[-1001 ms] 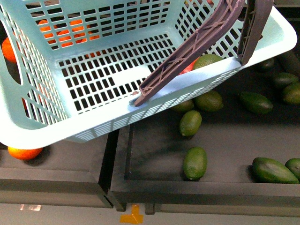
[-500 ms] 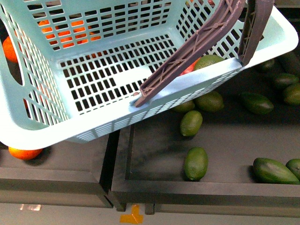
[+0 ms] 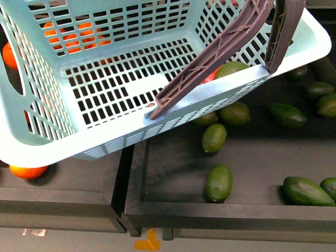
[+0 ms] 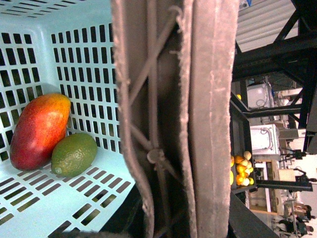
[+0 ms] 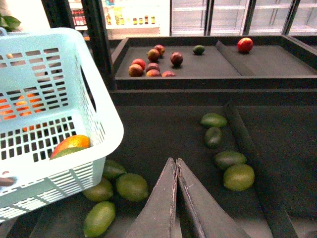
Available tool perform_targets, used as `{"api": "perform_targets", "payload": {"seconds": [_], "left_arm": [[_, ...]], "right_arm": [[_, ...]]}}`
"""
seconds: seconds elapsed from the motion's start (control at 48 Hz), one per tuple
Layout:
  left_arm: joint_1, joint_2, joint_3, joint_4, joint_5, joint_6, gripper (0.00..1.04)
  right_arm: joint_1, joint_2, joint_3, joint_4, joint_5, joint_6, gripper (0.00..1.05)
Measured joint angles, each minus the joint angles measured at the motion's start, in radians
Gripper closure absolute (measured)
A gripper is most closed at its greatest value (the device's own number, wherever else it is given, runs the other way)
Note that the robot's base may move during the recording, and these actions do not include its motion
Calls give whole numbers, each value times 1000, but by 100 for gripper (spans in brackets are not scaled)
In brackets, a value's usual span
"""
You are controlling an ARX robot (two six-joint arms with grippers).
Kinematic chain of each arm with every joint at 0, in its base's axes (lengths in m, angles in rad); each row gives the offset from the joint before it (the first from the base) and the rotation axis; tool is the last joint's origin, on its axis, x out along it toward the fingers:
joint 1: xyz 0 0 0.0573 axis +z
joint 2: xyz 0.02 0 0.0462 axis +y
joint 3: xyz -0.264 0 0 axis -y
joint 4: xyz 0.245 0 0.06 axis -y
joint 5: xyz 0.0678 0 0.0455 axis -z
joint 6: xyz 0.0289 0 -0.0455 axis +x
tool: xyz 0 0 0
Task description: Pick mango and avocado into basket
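the basket (image 3: 68, 137) hangs tilted above the black trays (image 3: 173, 173), its brown-grey handles (image 3: 210, 58) swung up together toward the upper right of the front view. the mango (image 4: 39, 129) lies inside it, in a low corner against the slotted wall, and the avocado (image 4: 74, 153) rests on the floor touching the mango's side. the handles fill the left wrist view and the left pincer itself does not show, so its grip cannot be told. the right pincer (image 5: 174, 162) hovers over the tray beside the basket, fingers pressed together and holding nothing. loose green fruits (image 3: 218, 182) are scattered on the tray below and beside the basket. oranges (image 3: 29, 171) sit in the neighbouring tray under its left end. red fruits (image 5: 153, 62) lie in a farther tray.
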Motion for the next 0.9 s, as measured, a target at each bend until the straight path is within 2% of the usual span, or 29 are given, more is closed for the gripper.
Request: {"api": "perform_targets", "payload": {"seconds": [0.188,0.521,0.896], "left_arm": [[0,0,0,0,2,0,88],[0,0,0,0,2,0,88],[0,0,0,0,2,0,88]], "right_arm": [[0,-57,-45,4,0,0,103],[-1,-278,-50,-203,-2,0,103],[-1,-423,-50,-343,-2,0,103]]}}
